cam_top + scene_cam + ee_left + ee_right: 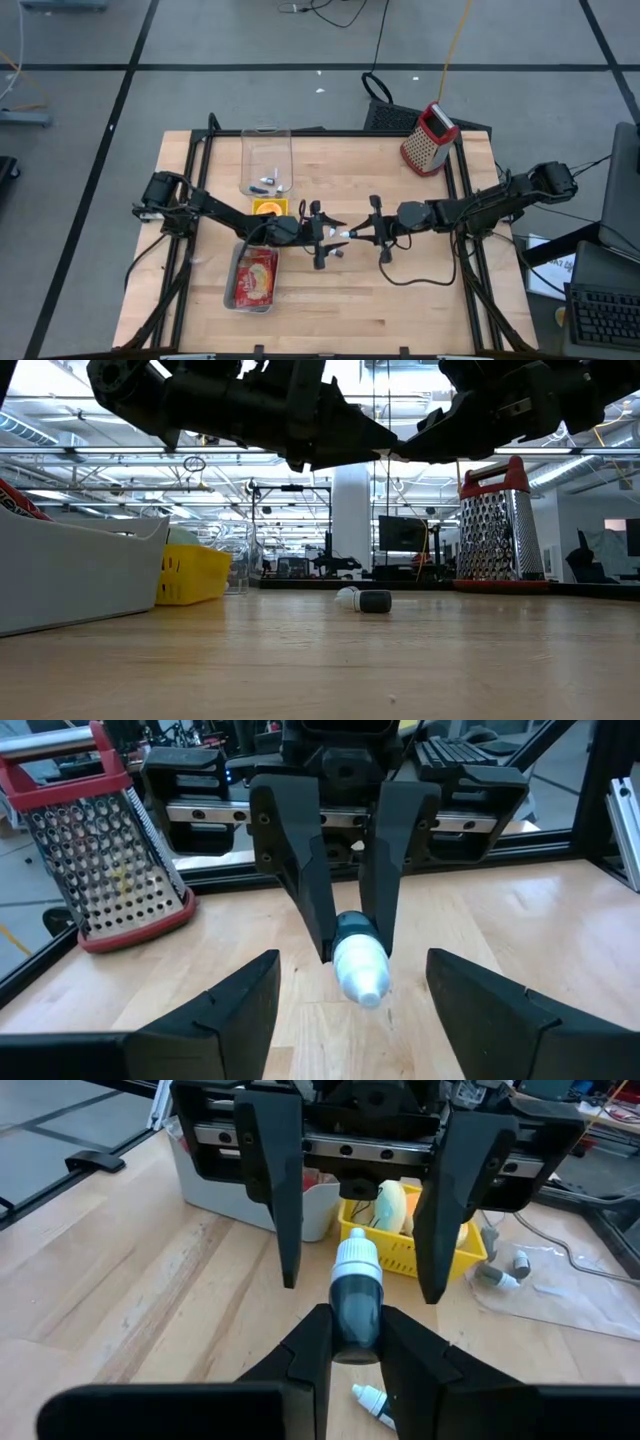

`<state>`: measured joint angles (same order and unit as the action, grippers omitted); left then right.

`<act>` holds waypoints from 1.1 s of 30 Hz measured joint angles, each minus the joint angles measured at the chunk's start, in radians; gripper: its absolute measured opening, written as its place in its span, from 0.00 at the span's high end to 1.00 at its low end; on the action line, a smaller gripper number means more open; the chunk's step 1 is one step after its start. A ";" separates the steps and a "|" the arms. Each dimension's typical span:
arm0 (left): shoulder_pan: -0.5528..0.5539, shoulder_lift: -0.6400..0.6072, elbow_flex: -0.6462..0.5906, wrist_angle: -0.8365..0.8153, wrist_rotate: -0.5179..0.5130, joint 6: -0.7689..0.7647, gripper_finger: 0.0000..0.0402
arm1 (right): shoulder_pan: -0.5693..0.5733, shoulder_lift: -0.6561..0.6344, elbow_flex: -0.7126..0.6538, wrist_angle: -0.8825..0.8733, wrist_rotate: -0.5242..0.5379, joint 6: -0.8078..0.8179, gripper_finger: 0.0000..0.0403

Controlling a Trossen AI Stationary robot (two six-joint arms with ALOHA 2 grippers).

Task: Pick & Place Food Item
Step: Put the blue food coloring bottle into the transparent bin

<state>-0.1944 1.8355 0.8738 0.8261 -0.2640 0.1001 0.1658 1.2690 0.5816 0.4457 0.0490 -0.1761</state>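
Observation:
A small dark bottle with a white cap point(356, 1285) is held above the table's middle by my right gripper point(355, 1348), which is shut on it. The bottle lies level, its cap pointing at my left gripper point(330, 234). My left gripper point(350, 1012) is open and faces the right one; its two fingers stand either side of the cap end without touching it. A second small bottle point(365, 600) lies on its side on the table below them. A yellow basket point(400, 1250) holds a pale yellow food item point(390, 1205). My right gripper pinches the bottle's dark body point(356, 1320) between its two fingers. It comes level from the table's right side, with the fingers lying along the bottle. The bottle is lifted clear of the table, level, and its white cap point(362, 975) sticks out past the fingertips.
A white tray point(238, 290) with a red packet point(256, 277) lies near the left arm. A clear bin point(266, 160) with small bottles lies at the far side. A red-topped metal grater point(430, 138) stands at the far right corner. A black cable point(420, 280) hangs from the right arm.

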 joint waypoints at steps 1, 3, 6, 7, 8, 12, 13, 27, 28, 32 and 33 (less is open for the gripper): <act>0.000 0.000 0.000 0.000 0.002 0.000 0.39 | 0.000 0.000 0.000 0.000 0.000 0.000 0.85; 0.000 0.000 0.000 0.000 0.003 0.000 0.44 | 0.000 0.000 0.000 0.000 0.000 0.000 0.85; 0.000 0.000 0.000 0.000 0.034 -0.007 0.52 | 0.000 0.000 0.000 0.000 0.001 0.000 0.85; 0.000 0.000 0.000 0.000 0.036 -0.017 0.54 | 0.000 0.000 0.000 0.000 0.001 0.000 0.85; 0.000 0.000 0.000 0.000 0.036 -0.027 0.56 | 0.000 0.000 0.000 0.000 0.001 0.000 0.85; 0.005 0.000 0.000 0.001 0.037 -0.057 0.63 | 0.000 0.000 0.000 -0.001 0.001 0.000 0.85; 0.006 0.000 0.000 0.001 0.037 -0.058 0.64 | 0.000 0.000 0.000 -0.001 0.001 0.000 0.85; 0.006 -0.001 0.000 0.001 0.037 -0.060 0.64 | 0.000 0.000 0.000 -0.001 0.002 0.007 0.85; 0.006 -0.001 0.000 0.001 0.037 -0.060 0.64 | 0.000 0.000 0.000 -0.001 0.002 0.007 0.85; 0.006 -0.002 0.000 0.001 0.037 -0.060 0.64 | 0.000 0.000 0.000 -0.001 0.002 0.007 0.85; 0.006 -0.002 0.000 0.001 0.037 -0.060 0.64 | 0.000 0.000 0.000 -0.001 0.002 0.007 0.85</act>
<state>-0.1882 1.8336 0.8737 0.8268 -0.2268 0.0402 0.1658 1.2694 0.5816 0.4446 0.0505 -0.1692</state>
